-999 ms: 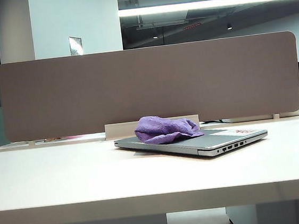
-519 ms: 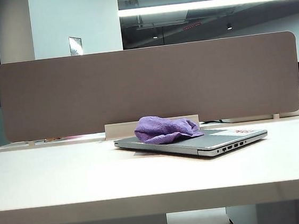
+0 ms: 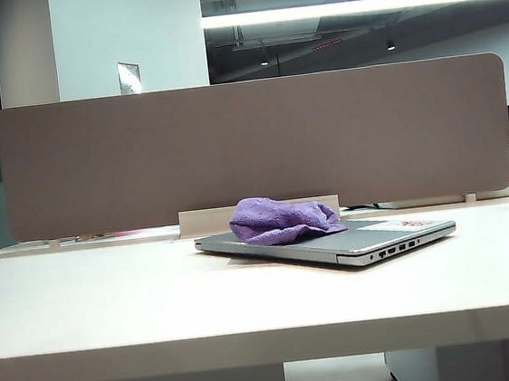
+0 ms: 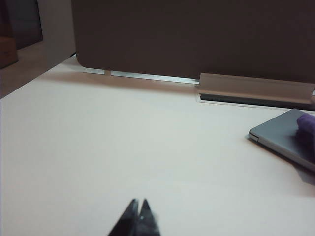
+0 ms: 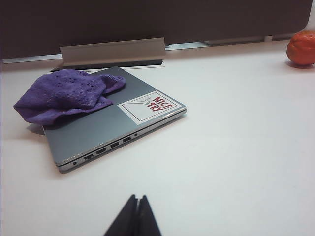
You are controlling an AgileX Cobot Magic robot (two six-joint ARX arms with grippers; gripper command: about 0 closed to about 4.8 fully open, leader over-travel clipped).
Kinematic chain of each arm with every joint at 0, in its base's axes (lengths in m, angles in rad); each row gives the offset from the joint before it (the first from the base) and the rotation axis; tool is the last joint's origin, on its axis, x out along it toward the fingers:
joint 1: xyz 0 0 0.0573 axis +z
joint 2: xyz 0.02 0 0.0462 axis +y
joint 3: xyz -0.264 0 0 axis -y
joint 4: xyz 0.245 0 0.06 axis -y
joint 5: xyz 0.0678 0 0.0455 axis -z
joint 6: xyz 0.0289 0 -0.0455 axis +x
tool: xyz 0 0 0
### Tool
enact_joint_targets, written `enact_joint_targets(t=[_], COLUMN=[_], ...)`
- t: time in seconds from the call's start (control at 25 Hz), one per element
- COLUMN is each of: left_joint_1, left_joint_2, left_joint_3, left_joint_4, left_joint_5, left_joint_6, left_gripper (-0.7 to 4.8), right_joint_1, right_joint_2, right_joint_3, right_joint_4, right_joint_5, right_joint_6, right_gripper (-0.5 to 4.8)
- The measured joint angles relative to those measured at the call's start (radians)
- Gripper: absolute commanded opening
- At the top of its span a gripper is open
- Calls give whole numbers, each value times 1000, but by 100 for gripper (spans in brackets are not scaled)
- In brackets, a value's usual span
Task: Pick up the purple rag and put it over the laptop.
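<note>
Nothing had shifted on the table: your purple rag [image 5: 66, 95] lay bunched on the laptop [image 5: 93, 130], overhanging one edge. Left gripper [image 4: 138, 211] and right gripper [image 5: 136, 209] hung pinched shut, empty, well clear — a nudge could slide the rag off.

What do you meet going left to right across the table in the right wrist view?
Purple rag bunched on the laptop's far left corner → laptop with its white sticker → orange fruit at the far right edge. The shut right gripper sits low in the middle foreground.
</note>
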Motion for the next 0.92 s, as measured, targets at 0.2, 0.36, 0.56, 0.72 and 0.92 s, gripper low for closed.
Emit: enact_joint_targets(t=[0.2, 0.36, 0.56, 0.72, 0.92], left_joint_1=[0, 0, 0, 0, 0], left_joint_2=[-119, -157, -183, -183, -183], left_joint_3=[-84, -84, -84, -84, -84], left_joint_4=[58, 53, -13, -57, -66], left_joint_5=[-2, -2, 15, 17, 17], left_joint_6=[4, 4, 4, 4, 4], left_gripper=[-6, -6, -6, -6, -6], right_joint_1=[0, 0, 0, 0, 0], right_joint_2=[0, 0, 0, 0, 0], right_joint_3=[0, 0, 0, 0, 0], right_joint_4=[0, 0, 0, 0, 0], right_joint_5=[0, 0, 0, 0, 0], right_joint_6=[0, 0, 0, 0, 0], right_gripper=[22, 22, 22, 22, 22])
